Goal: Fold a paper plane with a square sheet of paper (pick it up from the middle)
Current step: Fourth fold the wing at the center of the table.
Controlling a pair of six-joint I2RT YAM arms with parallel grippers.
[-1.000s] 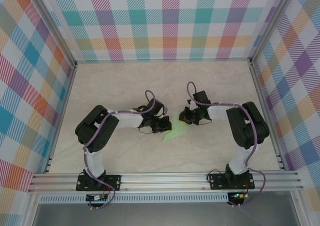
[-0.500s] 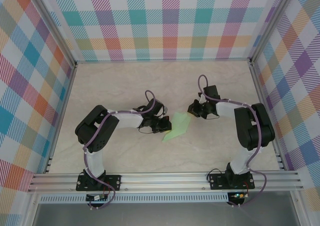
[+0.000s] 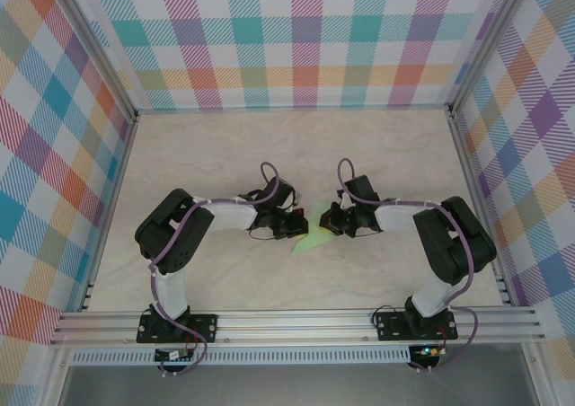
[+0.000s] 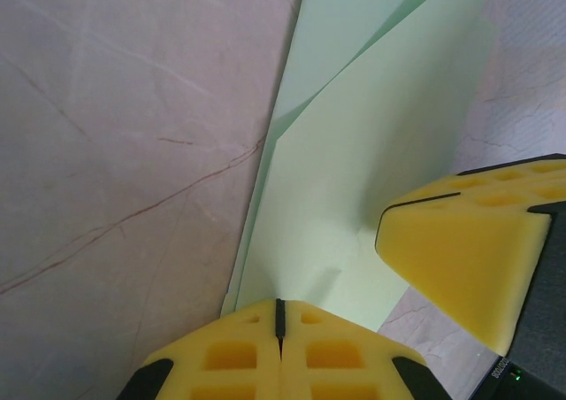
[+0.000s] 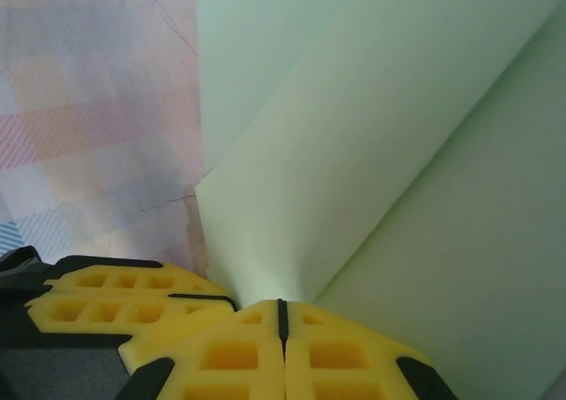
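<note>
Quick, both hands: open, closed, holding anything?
Left hand: closed, tips against the paper plane; a pinch can't be confirmed.
Right hand: closed, tip pressing onto the paper plane, apparently not gripping it.

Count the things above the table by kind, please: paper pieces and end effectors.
folded green paper: 1
end effectors: 2 (left end effector, right end effector)
Total: 3

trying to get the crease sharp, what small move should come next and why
Probably slide the right gripper along the fold while the left gripper pins: both are shut, tips on the folded paper, and one flap stands lifted off the table.
</note>
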